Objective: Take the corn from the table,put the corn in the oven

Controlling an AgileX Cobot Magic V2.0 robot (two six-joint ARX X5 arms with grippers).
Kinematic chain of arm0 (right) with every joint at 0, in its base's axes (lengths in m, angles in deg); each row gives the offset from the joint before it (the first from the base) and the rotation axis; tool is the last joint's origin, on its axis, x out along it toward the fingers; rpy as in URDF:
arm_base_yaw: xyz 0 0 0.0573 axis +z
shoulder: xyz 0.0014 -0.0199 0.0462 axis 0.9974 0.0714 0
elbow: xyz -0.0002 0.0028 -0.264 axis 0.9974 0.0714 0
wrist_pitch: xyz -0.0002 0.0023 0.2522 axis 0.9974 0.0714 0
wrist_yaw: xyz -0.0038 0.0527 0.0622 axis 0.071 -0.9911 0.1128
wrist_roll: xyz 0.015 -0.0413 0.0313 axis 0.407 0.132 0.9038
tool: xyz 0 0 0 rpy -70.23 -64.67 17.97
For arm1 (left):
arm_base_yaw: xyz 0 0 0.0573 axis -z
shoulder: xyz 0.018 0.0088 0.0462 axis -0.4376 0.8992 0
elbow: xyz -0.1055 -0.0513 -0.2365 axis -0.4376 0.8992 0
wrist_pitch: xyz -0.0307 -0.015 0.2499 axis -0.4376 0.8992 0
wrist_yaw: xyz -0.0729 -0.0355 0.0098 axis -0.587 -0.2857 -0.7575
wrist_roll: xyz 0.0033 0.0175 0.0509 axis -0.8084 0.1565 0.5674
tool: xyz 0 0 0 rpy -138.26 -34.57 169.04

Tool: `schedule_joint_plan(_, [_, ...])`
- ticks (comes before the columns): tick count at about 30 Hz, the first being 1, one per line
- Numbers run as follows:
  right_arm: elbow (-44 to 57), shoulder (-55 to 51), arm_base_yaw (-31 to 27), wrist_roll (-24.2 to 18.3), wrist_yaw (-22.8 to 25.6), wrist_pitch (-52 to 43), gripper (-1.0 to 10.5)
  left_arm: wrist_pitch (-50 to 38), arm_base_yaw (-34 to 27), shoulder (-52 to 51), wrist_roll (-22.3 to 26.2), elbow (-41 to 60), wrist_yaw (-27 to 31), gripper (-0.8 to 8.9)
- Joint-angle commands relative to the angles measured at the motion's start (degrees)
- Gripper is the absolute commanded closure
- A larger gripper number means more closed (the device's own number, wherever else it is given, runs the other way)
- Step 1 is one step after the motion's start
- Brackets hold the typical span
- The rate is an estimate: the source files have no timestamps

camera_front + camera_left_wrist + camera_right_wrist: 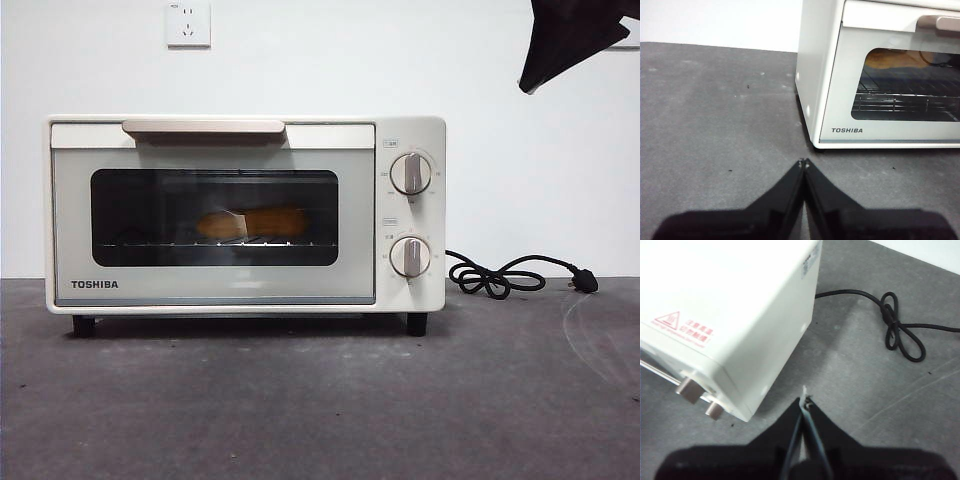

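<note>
Inside the shut oven (245, 215), corn (252, 222) lies beyond both fingers.

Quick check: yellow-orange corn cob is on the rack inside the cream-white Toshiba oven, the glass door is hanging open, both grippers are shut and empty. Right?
Not quite: the dark glass door of the cream-white Toshiba oven is closed, as the front view shows. The rest holds: yellow-orange corn cob on the rack, left gripper and right gripper shut and empty.

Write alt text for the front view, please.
A cream Toshiba toaster oven sits on a dark grey table, door shut, a corn cob on its rack. Its black cord trails beside it.
</note>
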Motion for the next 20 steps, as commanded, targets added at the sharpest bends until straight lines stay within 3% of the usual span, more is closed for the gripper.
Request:
schedule_joint_plan(1, [0.1, 0.3, -0.2, -2.0, 2.2, -0.2, 9.5, -0.5, -0.2, 0.0, 0.7, 0.4, 0.0, 8.17])
schedule_joint_plan(8, [0.8, -1.3, -4.6, -1.4, 3.3, 1.8, 9.5, -0.5, -0.2, 0.0, 0.7, 0.4, 0.0, 8.17])
schedule_joint_plan(12, [5.5, -5.9, -7.3, 0.7, 2.7, -2.2, 9.5, -0.5, -0.2, 0.1, 0.7, 0.4, 0.0, 8.17])
schedule_joint_plan(14, [10.1, -8.8, -8.7, 3.6, 2.1, -7.3, 9.5, -0.5, -0.2, 0.2, 0.7, 0.4, 0.0, 8.17])
schedule_joint_plan(20, [40.4, -25.4, -12.4, 10.2, 2.1, -35.7, 9.5, -0.5, -0.2, 0.2, 0.7, 0.4, 0.0, 8.17])
